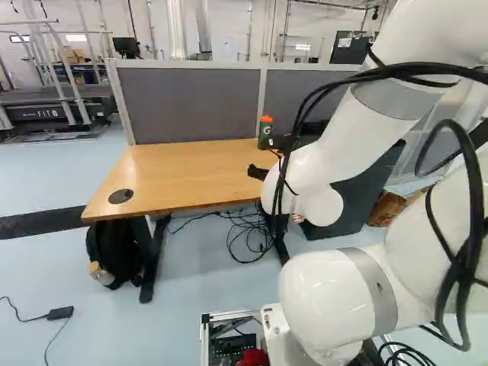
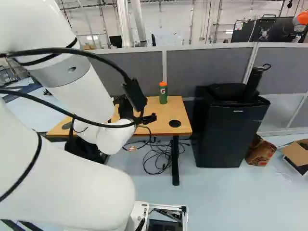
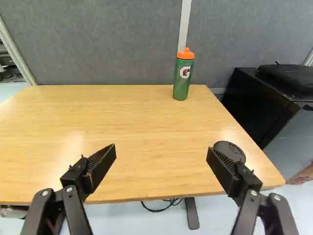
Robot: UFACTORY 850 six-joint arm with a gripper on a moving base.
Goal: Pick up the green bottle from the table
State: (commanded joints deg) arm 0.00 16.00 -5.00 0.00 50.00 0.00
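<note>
Green is shown on the bottle (image 3: 181,89), capped in orange and marked in white. The counter (image 3: 122,117) is grained in honey tones, the partition (image 3: 107,44) mottled in grey. The white arm (image 2: 72,190) is banded in grey, the refrigerator (image 2: 221,134) finished in black, the pale blue floor (image 1: 46,267) striped in black.

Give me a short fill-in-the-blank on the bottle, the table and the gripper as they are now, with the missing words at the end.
The bottle is not tipped over but stands ____ on the table.
The colour of its cap is ____.
Seen from the gripper, the bottle is not at the table's near edge but by its ____ edge, close to the divider.
The gripper is not shut but ____.

Missing words: upright; orange; far; open.
</note>
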